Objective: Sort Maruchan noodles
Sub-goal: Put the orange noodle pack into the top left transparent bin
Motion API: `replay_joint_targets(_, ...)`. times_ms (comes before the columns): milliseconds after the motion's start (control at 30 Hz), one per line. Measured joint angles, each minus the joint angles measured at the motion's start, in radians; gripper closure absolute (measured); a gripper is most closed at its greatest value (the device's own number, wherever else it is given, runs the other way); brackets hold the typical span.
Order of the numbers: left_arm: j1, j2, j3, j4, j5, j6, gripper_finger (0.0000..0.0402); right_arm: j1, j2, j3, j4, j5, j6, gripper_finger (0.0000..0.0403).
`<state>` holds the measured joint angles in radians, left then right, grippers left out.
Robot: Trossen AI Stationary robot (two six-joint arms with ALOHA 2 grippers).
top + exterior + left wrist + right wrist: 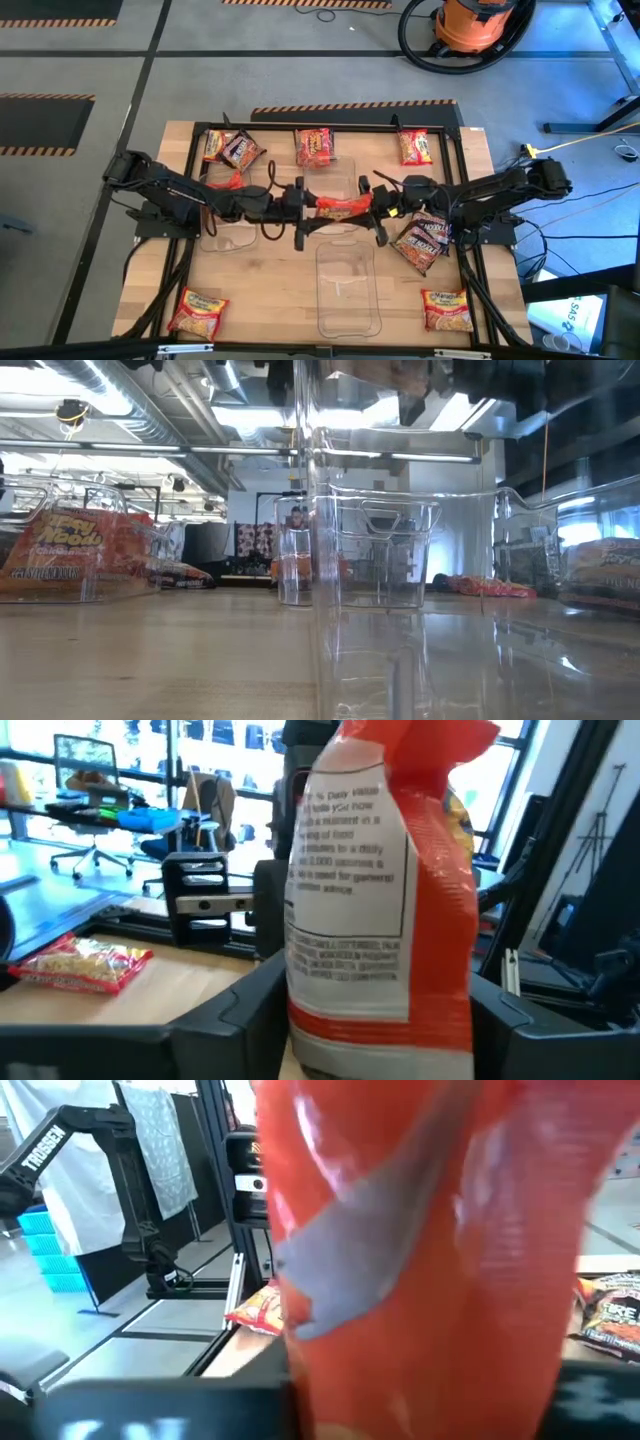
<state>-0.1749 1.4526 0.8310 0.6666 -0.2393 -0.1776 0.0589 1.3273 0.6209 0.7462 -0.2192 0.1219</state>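
An orange-red noodle packet (342, 207) hangs level over the middle of the table, between my two grippers. My left gripper (303, 206) comes at its left end and my right gripper (376, 205) at its right end; the right is shut on it and the left is opening. The packet's printed back (350, 900) fills the left wrist view, and its orange face (420, 1250) fills the right wrist view. Other noodle packets lie flat on the table: at the far left (232, 150), far middle (313, 147), far right (415, 147), near left (198, 312) and near right (447, 310). My left gripper is letting go of the packet's left end (300, 1010) between its two fingers, which come level from the table's left. The packet is lifted clear of the table. My right gripper pinches the packet's right end (330, 1380) between its two fingers, coming level from the table's right. The packet fills the view and hides the fingertips. It stays clear of the table.
Clear plastic bins stand under and around the grippers: one near the front middle (348, 290), one under the left arm (228, 225), one at the middle (345, 180). Dark packets (422, 240) lie under the right arm. A black frame (196, 160) borders the table.
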Motion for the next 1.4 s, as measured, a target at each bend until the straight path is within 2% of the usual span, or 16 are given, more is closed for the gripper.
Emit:
replay_joint_targets(100,0.001,-0.036,0.000,-0.043,0.022,-0.003,0.0185,0.000,-0.001,0.000,-0.034,0.000,-0.001,0.0339)
replay_joint_targets(267,0.001,-0.159,0.000,-0.247,0.064,-0.016,0.0159,0.000,-0.001,0.000,-0.120,0.012,0.000,0.0339)
replay_joint_targets(333,0.010,-0.216,0.000,-0.325,0.103,-0.030,0.0156,0.000,-0.001,0.000,-0.155,0.044,0.001,0.0339)
replay_joint_targets(467,0.014,-0.289,0.001,-0.376,0.097,-0.031,0.0158,0.000,0.000,0.000,-0.224,0.110,0.001,0.0339)
replay_joint_targets(533,0.024,-0.307,0.011,-0.381,0.116,-0.030,0.0158,0.000,0.002,0.000,-0.253,0.141,0.001,0.0339)
replay_joint_targets(600,0.049,-0.305,0.047,-0.454,0.153,-0.030,0.0159,0.000,0.014,0.000,-0.262,0.150,0.003,0.0338)
replay_joint_targets(767,0.113,-0.226,0.233,-0.750,0.180,-0.030,0.0159,0.000,0.057,0.015,-0.285,0.143,0.006,0.0338)
replay_joint_targets(1033,0.169,-0.003,0.565,-1.137,0.287,0.016,0.0159,0.000,0.095,0.064,-0.310,0.140,0.004,0.0336)
replay_joint_targets(1233,0.170,0.133,0.748,-1.321,0.276,0.057,0.0159,0.000,0.095,0.068,-0.311,0.140,0.004,0.0335)
replay_joint_targets(1400,0.170,0.206,0.796,-1.389,0.280,0.058,0.0159,0.000,0.095,0.068,-0.310,0.140,0.004,0.0335)
